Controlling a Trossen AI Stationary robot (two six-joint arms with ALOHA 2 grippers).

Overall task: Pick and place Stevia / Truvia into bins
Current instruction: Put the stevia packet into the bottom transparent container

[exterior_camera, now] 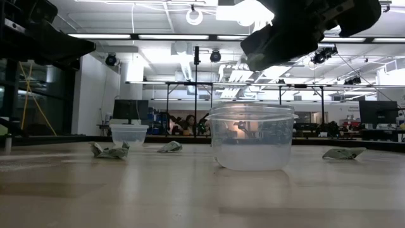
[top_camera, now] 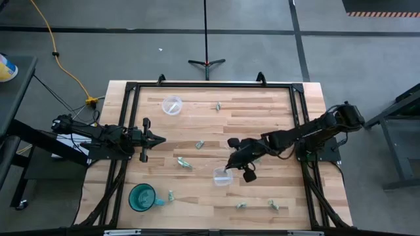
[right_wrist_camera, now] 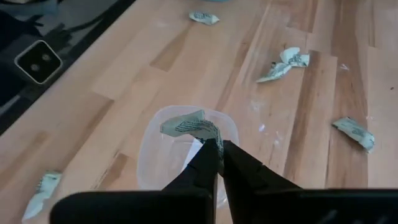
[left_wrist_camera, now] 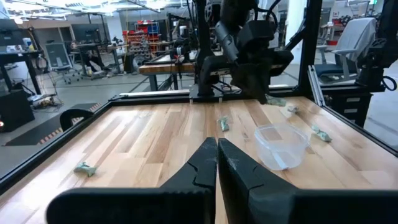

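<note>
I see a crumpled green-and-white sachet (right_wrist_camera: 189, 124) pinched at the tips of my right claw (right_wrist_camera: 216, 148), held directly above the mouth of the near clear cup (right_wrist_camera: 186, 155). Only the wrist views show that grip; from the high view the right claw (top_camera: 231, 165) just reads as a dark shape at the cup (top_camera: 222, 176), and the low view shows it hanging over the rim. In the low view that cup (exterior_camera: 252, 136) looks empty, though reflections on its wall make me hedge.

The second clear cup (top_camera: 172, 105) stands toward the far side of the desk (top_camera: 262, 131), well apart; I cannot tell whether anything lies in it. Loose sachets are scattered over the wood: one near the far edge (top_camera: 217, 105), three mid-desk (top_camera: 199, 145) (top_camera: 184, 162), two along the near edge (top_camera: 241, 205) (top_camera: 273, 204), and one just beside the teal cup (top_camera: 142, 196).

My left claw (left_wrist_camera: 216, 163) waits at the left side, fingers slightly apart, pointing across the desk.
</note>
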